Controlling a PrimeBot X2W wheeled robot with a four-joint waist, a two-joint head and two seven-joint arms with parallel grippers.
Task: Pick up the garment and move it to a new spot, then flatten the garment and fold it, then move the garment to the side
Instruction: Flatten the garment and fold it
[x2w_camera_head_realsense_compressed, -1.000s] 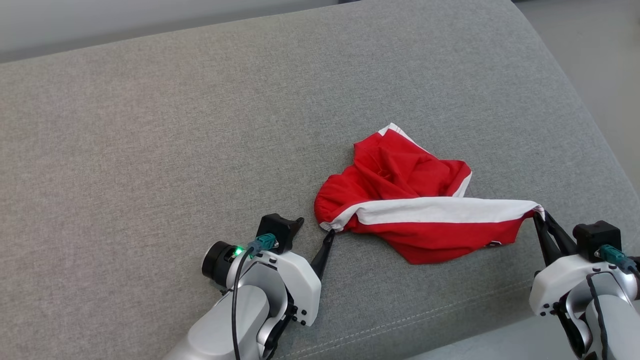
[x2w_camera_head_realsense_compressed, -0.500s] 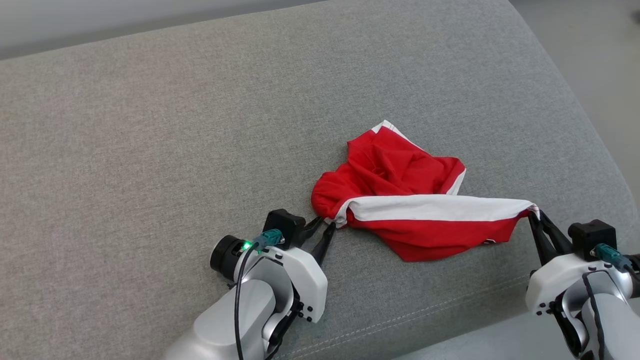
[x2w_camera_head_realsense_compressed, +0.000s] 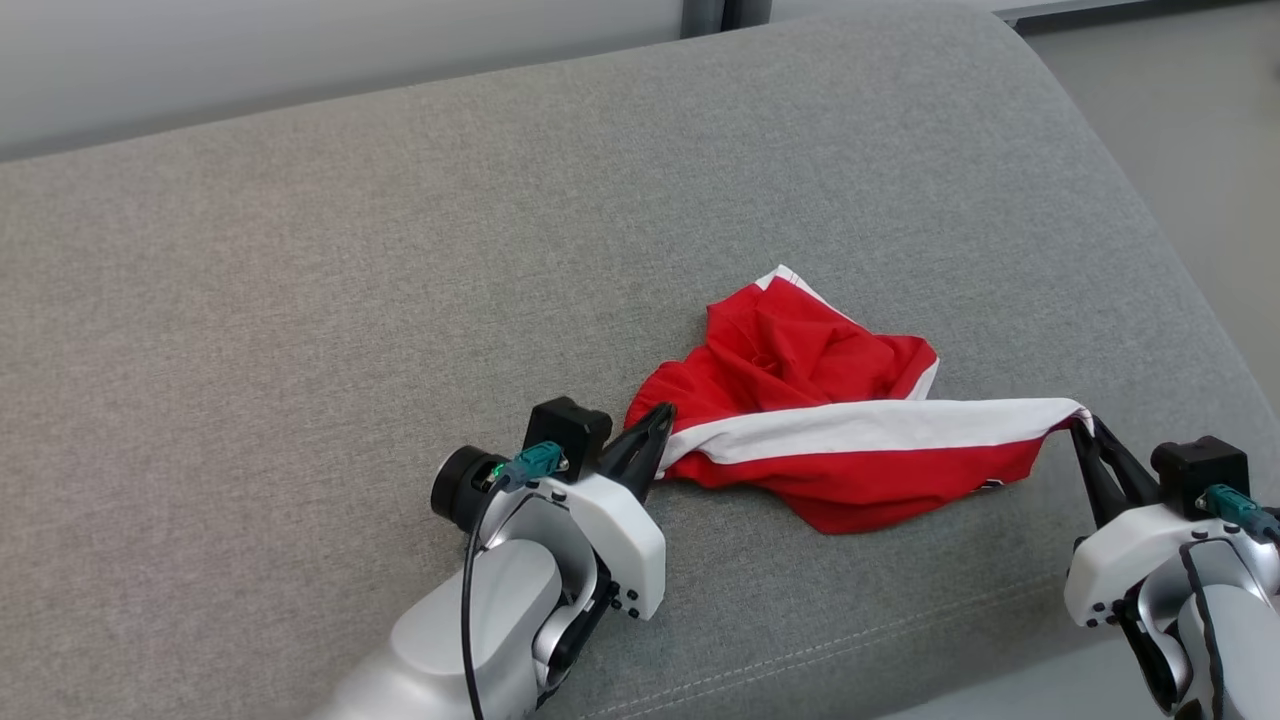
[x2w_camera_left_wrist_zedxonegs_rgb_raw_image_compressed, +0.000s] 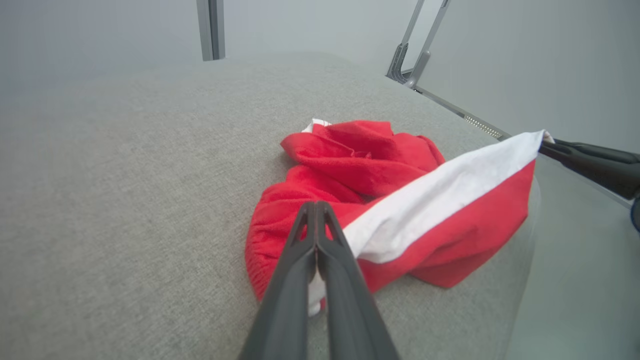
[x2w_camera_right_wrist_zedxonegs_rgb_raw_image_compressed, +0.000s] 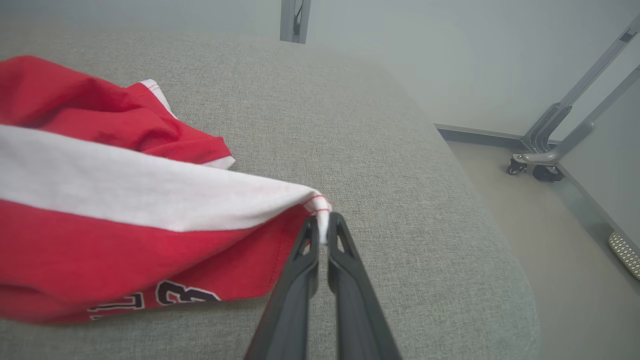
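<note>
A: Which step?
B: Pick-up; the crumpled red-and-white cloth garment (x2w_camera_head_realsense_compressed: 850, 478) lies on the grey fabric sofa (x2w_camera_head_realsense_compressed: 300, 300); left pincer (x2w_camera_head_realsense_compressed: 660, 416) is shut on nothing and right pincer (x2w_camera_head_realsense_compressed: 1082, 426) clenches an end of its white band (x2w_camera_head_realsense_compressed: 860, 428).
A: Next?
B: Probably opening the left pincer and gripping the other end.

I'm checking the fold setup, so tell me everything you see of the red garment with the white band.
The red, soft jersey-like garment with a broad white band lies crumpled on the grey fabric cushion, not flat. Its banded edge is held up by one gripper: the left gripper is shut empty by the left end, the right gripper shut on the right corner, raised off the cushion. The rest bunches in folds behind. Dark printed characters show near the lower edge, partly hidden.
</note>
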